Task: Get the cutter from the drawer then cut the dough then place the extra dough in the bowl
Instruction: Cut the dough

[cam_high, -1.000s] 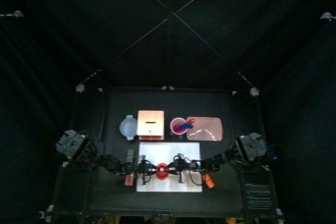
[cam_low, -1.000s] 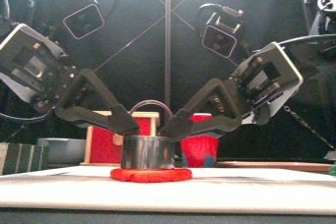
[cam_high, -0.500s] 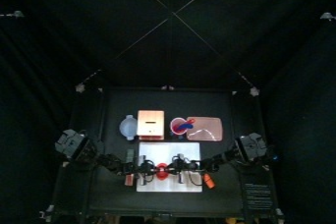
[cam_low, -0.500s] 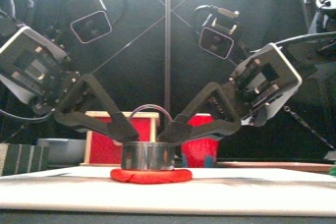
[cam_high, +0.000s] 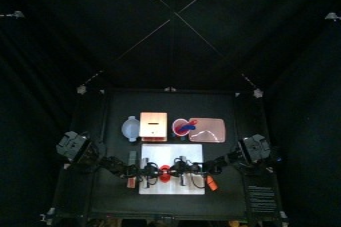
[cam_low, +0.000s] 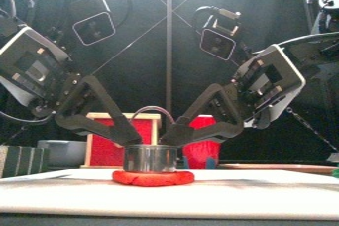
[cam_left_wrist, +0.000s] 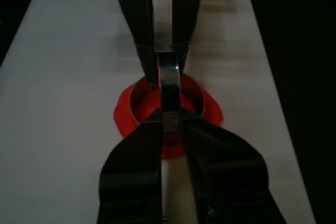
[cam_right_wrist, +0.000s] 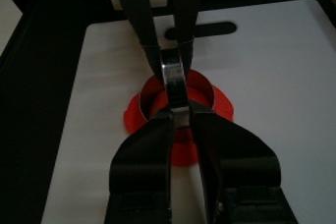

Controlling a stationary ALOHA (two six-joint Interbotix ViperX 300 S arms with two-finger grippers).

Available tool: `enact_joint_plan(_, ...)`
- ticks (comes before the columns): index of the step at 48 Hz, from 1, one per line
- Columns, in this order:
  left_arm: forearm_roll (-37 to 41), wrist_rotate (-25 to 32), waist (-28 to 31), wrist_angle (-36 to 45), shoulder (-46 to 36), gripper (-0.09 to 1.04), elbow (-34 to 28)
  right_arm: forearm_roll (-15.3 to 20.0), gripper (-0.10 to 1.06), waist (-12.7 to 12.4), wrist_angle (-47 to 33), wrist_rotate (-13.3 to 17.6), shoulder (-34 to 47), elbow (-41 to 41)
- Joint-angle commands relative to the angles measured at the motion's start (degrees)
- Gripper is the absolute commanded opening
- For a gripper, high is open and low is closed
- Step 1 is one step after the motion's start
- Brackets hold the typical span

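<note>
The black desk (cam_high: 120,102) carries everything, and the white cutting board (cam_high: 173,187) lies at its front, right under both claws. The two arms lean in from either side and meet over the middle of the board.

The left claw (cam_low: 131,141) is all but closed, leaving only a thin slit between its jaws, and it pinches the cutter's handle at its own end. The right claw (cam_low: 179,141) mirrors it, jaws drawn almost together at the opposite end of the same handle. Each wrist view shows the other claw facing it across the cutter.

Behind the claws, toward the back curtain, stands the pale wooden box (cam_high: 152,125), its red drawer front seen between the two claws in the front view. The flat pink tray (cam_high: 213,131) lies behind the right claw, just beside the red cup. The blue-grey bowl (cam_high: 130,127) sits behind the left claw on the box's other side. The red cup (cam_low: 203,151) stands behind the right claw's jaws.

Directly below both claws lies the red dough (cam_low: 153,178), a flat disc on the board. The round metal cutter (cam_low: 153,158) stands upright on the dough between the claw tips, and its wire handle arches above them.
</note>
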Motion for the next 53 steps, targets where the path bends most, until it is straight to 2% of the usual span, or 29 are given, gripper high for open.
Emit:
enact_joint_plan(1, 0.2, -0.4, -1.8, 4.3, 3.3, 0.42, -0.1, -0.2, 0.45, -0.1, 1.6, 0.2, 1.1, -0.8)
enact_joint_plan(12, 0.2, -0.4, -1.7, 5.8, 3.3, 0.42, -0.6, -0.5, 0.45, -0.2, 3.8, -0.4, 1.1, -2.3)
enact_joint_plan(22, 0.3, 0.1, 0.1, 5.6, -0.6, 0.45, -0.8, -4.8, 0.45, -0.4, 7.2, 0.0, -0.4, -4.0)
enact_joint_plan(25, 0.6, 0.4, 0.6, 5.7, -1.9, 0.46, -0.9, -4.8, 0.46, -0.4, 7.3, 0.4, -0.6, -4.3)
enact_joint_plan(30, 1.7, 0.4, 1.3, 5.5, -2.9, 0.55, -0.9, -5.0, 0.49, -0.4, 7.4, 0.1, -1.5, -4.7)
enact_joint_plan(40, 3.3, 0.4, 4.0, 4.5, -3.4, 0.80, -1.2, -5.8, 0.68, -0.4, 7.4, 0.1, -2.8, -5.2)
enact_joint_plan(53, 5.1, 0.4, 5.4, 3.9, -7.7, 0.83, 0.2, -8.2, 0.71, -0.5, 7.4, 0.1, -5.9, -5.3)
